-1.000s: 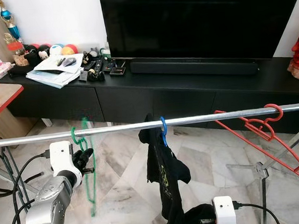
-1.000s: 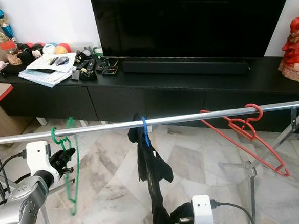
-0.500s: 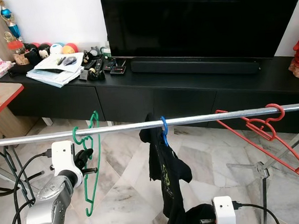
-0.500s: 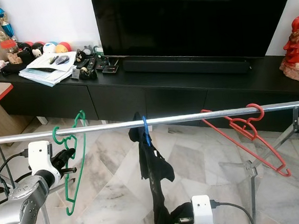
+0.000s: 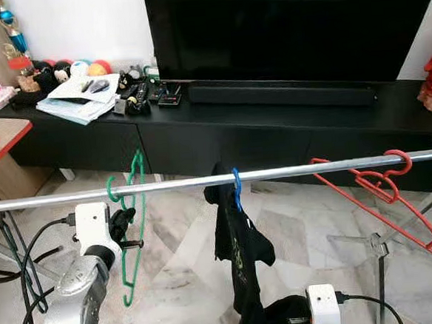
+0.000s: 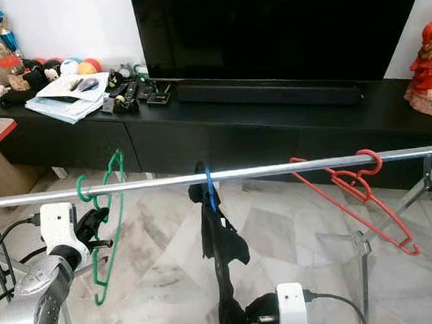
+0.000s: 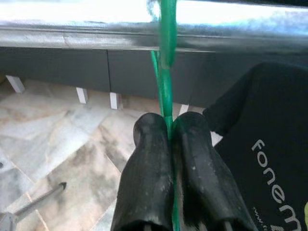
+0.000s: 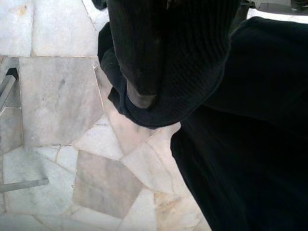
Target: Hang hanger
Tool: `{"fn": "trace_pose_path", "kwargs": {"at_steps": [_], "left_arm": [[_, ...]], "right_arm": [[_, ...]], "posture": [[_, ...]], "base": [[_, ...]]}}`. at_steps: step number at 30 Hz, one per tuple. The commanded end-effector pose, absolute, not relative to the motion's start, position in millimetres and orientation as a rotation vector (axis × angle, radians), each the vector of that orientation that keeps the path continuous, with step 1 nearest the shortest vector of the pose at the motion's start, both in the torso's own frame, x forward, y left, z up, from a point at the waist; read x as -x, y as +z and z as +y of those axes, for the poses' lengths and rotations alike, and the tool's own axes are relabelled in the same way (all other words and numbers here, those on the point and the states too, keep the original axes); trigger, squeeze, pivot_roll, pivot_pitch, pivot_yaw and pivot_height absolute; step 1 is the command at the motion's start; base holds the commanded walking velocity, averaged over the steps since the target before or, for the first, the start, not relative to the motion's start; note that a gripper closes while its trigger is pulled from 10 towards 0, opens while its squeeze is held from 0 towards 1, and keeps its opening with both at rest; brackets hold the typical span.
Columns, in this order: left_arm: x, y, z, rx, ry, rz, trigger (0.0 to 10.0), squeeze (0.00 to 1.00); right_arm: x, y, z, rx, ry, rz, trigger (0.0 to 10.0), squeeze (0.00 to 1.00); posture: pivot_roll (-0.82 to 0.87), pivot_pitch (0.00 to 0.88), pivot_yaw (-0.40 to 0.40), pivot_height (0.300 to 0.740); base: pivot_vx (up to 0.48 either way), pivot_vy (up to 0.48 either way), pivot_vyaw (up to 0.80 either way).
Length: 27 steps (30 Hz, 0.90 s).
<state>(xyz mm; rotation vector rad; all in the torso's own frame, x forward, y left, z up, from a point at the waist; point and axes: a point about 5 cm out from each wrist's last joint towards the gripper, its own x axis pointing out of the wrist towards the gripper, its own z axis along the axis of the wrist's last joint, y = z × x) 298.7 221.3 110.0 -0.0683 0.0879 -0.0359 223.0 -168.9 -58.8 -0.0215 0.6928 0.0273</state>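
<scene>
A green wire hanger has its hook over the silver rail near the rail's left end, and its body hangs tilted. My left gripper is just below the rail, shut on the hanger's wire. In the left wrist view the two fingers pinch the green wire under the rail. My right gripper is low at the bottom of the view, buried in the lower end of a black garment whose ribbed cloth wraps it.
The black garment hangs from a blue hanger mid-rail. A red hanger hangs near the rail's right end. Behind the rack stand a black TV cabinet and a TV. Rack legs and cables flank me.
The green hanger was blurred and swinging one second ago; it now hangs tilted and sharp, with its hook on the rail. The camera has dipped slightly. The right arm has not moved.
</scene>
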Motion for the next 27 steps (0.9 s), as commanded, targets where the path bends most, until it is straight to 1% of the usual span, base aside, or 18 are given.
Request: {"fn": "trace_pose_path", "kwargs": {"at_steps": [1,3,4,5,8,9,10,11,12,13,17,21,24,27], "left_arm": [[-295,115,221,0.011,-0.058,0.072,0.0,0.00],[-287,104,219,-0.003,-0.080,0.117,0.0,0.00],[-287,104,219,-0.003,-0.080,0.117,0.0,0.00],[-280,97,220,-0.013,-0.083,0.135,0.0,0.00],[-269,88,222,-0.051,-0.084,0.156,0.0,0.00],[-262,81,224,-0.056,-0.075,0.170,0.4,0.00],[-262,81,224,-0.056,-0.075,0.170,0.4,0.00],[-257,77,226,-0.055,-0.069,0.179,2.0,0.00],[-255,75,227,-0.065,-0.066,0.186,5.7,0.00],[-253,71,228,-0.078,-0.063,0.199,10.0,0.00],[-241,47,232,-0.098,-0.044,0.275,10.0,0.00],[-233,31,230,-0.094,-0.042,0.328,10.0,0.00],[-233,28,227,-0.103,-0.051,0.328,10.0,0.00],[-242,38,227,-0.104,-0.027,0.255,10.0,0.00]], "right_arm": [[-223,-59,-168,0.017,0.023,0.695,10.0,0.00],[-222,-59,-168,0.017,0.022,0.697,10.0,0.00],[-222,-59,-168,0.017,0.022,0.697,10.0,0.00],[-222,-59,-168,0.018,0.020,0.697,10.0,0.00],[-222,-60,-169,0.016,0.016,0.697,10.0,0.00],[-222,-60,-169,0.017,0.015,0.699,10.0,0.00],[-222,-60,-169,0.017,0.015,0.699,10.0,0.00],[-222,-60,-170,0.017,0.014,0.700,10.0,0.00],[-222,-60,-170,0.017,0.013,0.700,10.0,0.00],[-222,-60,-170,0.016,0.010,0.699,10.0,0.00],[-222,-59,-173,0.002,-0.014,0.696,10.0,0.00],[-223,-59,-175,-0.001,-0.024,0.693,10.0,0.00],[-223,-59,-176,0.000,-0.026,0.692,10.0,0.00],[-222,-58,-177,0.000,-0.031,0.690,10.0,0.00]], "posture": [[0.04,0.058,0.025,0.740],[0.04,0.057,0.028,0.740],[0.04,0.057,0.028,0.740],[0.04,0.057,0.029,0.740],[0.04,0.055,0.030,0.740],[0.04,0.055,0.030,0.740],[0.04,0.055,0.030,0.740],[0.04,0.055,0.030,0.740],[0.04,0.053,0.031,0.740],[0.04,0.053,0.030,0.740],[0.04,0.045,0.032,0.740],[0.03,0.040,0.033,0.740],[0.03,0.037,0.034,0.740],[0.03,0.033,0.030,0.740]], "base": [[0.000,0.000,0.00],[0.000,0.000,0.00],[0.000,0.000,0.00],[0.000,0.000,0.00],[0.000,0.000,0.00],[0.000,0.000,0.00],[0.000,0.000,0.00],[0.000,0.000,0.00],[0.000,0.000,0.00],[0.000,0.000,0.00],[0.000,0.000,0.00],[0.000,0.000,0.00],[0.000,0.000,0.00],[0.000,0.000,0.00]]}}
